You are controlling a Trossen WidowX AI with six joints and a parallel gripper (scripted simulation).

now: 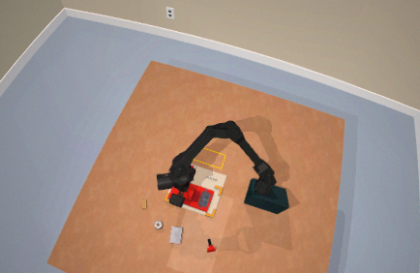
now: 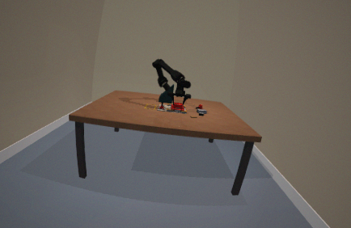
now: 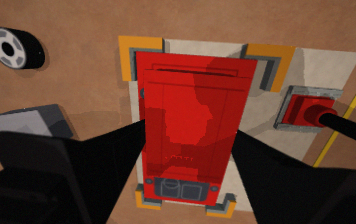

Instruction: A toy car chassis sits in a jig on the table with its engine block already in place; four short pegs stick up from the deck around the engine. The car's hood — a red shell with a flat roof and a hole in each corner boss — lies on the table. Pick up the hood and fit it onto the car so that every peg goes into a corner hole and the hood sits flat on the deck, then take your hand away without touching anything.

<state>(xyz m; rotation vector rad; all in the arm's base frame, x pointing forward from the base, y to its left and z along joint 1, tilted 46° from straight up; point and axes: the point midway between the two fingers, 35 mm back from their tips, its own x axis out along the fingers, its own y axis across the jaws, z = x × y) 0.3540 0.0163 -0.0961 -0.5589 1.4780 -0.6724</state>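
The red hood (image 1: 189, 195) (image 2: 178, 105) (image 3: 190, 115) is between my gripper's fingers (image 1: 185, 188) (image 2: 179, 106) (image 3: 191, 134), which are shut on its two long sides. It is over the red chassis (image 3: 200, 59), slightly turned against it in the wrist view. Chassis deck shows beyond the hood's far end, and a grey panel shows at its near end. Dark round spots flank that panel. The hood covers the engine; whether pegs are in its holes cannot be seen. Orange jig corners (image 3: 141, 44) stand around the chassis.
A cream board (image 1: 211, 179) (image 3: 320, 65) lies under the jig. On it a red part with a black stem (image 3: 312, 114) sits in a grey holder beside my finger. A wheel (image 1: 161, 225) (image 3: 12, 49), grey block (image 1: 176, 235) (image 3: 22, 122), tan piece (image 1: 144, 203) and red-black piece (image 1: 211, 248) lie nearby.
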